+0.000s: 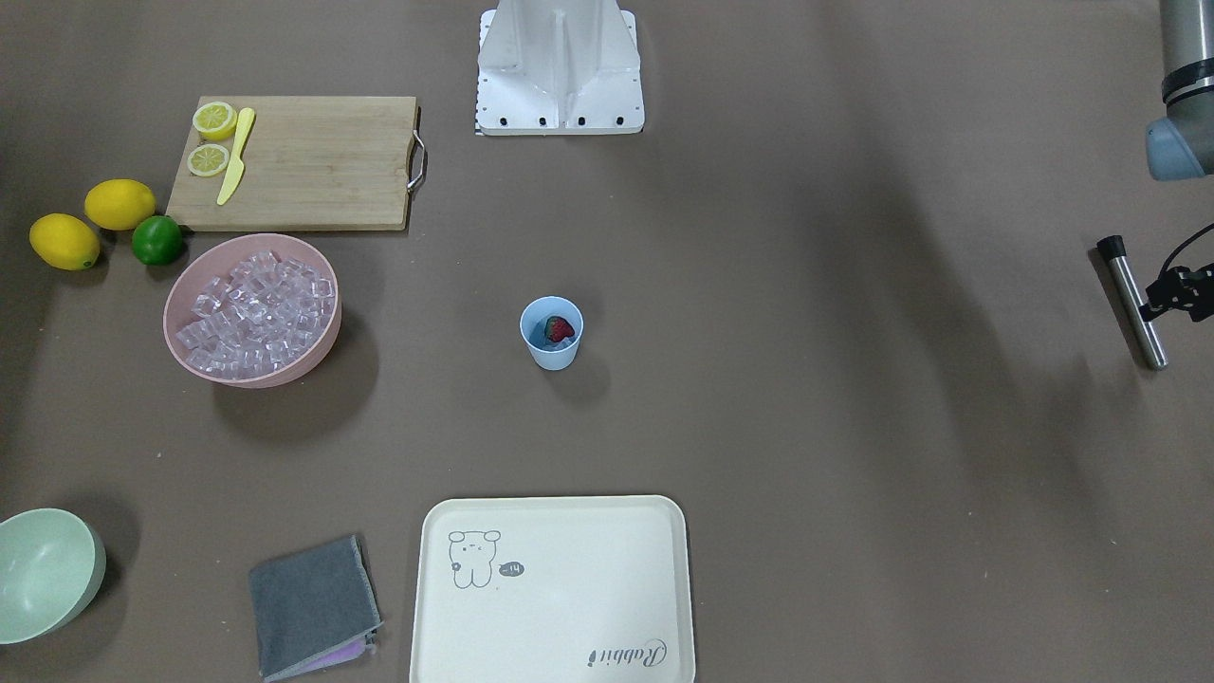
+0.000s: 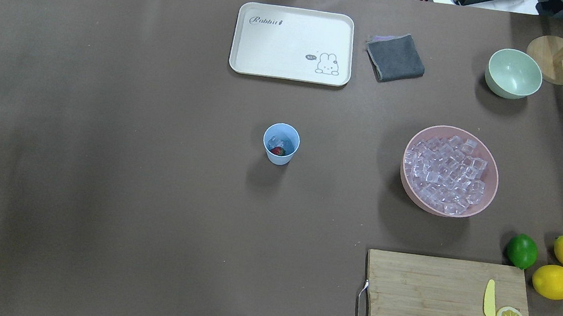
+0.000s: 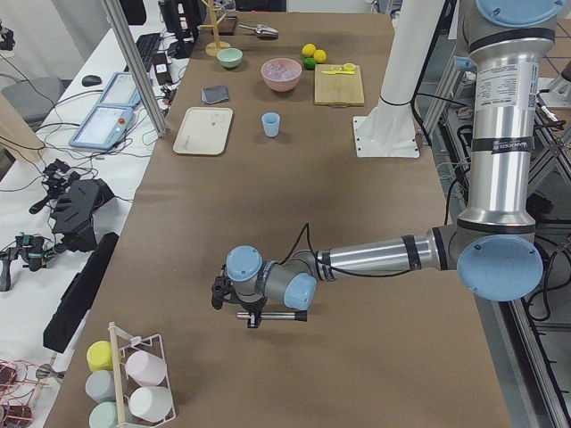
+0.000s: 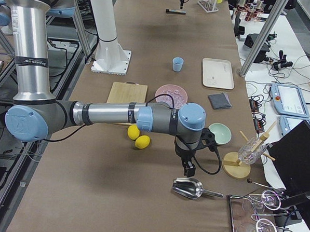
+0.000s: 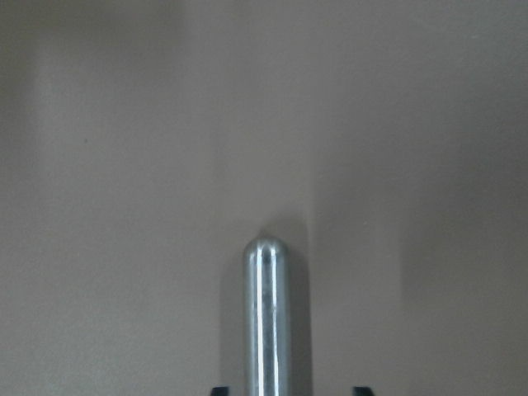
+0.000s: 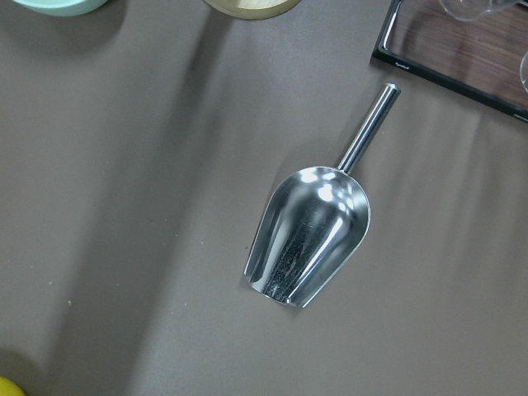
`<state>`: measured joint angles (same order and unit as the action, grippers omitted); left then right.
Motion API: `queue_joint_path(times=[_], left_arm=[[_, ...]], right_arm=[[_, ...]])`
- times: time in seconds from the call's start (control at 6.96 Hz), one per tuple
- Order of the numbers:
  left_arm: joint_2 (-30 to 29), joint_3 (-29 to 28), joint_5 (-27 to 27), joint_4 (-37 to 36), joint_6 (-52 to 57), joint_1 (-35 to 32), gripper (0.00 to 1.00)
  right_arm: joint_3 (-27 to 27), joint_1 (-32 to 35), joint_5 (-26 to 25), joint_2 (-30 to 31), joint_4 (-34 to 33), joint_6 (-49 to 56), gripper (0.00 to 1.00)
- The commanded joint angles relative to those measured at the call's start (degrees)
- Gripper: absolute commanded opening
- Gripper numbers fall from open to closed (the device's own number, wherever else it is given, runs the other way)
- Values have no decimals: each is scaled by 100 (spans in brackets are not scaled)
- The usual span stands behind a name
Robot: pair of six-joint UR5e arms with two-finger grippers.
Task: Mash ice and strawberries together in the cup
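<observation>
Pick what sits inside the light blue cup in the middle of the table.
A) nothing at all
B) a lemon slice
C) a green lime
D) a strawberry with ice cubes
D: the overhead view shows the red strawberry lying next to clear ice inside the cup.

Overhead and front views look steeply down on the surface (image 2: pixel 101 158) from opposite sides, both centring the cup (image 2: pixel 281 143); side views look along it from either end; wrist cameras sit close above a rod (image 5: pixel 266 322) and a scoop (image 6: pixel 309 239).
</observation>
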<state>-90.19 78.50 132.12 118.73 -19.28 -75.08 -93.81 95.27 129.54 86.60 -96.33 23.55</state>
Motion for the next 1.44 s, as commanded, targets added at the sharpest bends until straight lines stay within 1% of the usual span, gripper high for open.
queue_joint_path(times=[0.0,0.29,0.43,0.57,0.72,0.86,1.01,1.15,1.29], left_arm=[[-321,139,-72,62,21,-59,99],[-822,113,-186,-112,12,-243,99],[-1120,113,-117,-636,82,-566,99],[-1280,148,-81,-1032,726,-778,99],[-1516,122,197,-1384,872,-1094,99],[-1675,139,244,-1545,856,-1375,99],[-1799,122,427,-1833,864,-1587,99],[-1913,191,516,-2106,943,-1859,99],[-1853,114,656,-2257,2188,-2253,99]], right_arm=[[-23,0,1,24,0,9,99],[-32,0,27,6,-9,0,99],[-23,0,71,-72,-191,-44,99],[-41,0,71,-195,-385,-44,99],[11,0,89,-239,-526,-53,99],[21,-9,89,-257,-545,-53,99],[116,-70,80,-301,-510,-61,99],[474,-192,80,-458,-475,-62,99],[686,-219,89,-642,-466,-62,99]])
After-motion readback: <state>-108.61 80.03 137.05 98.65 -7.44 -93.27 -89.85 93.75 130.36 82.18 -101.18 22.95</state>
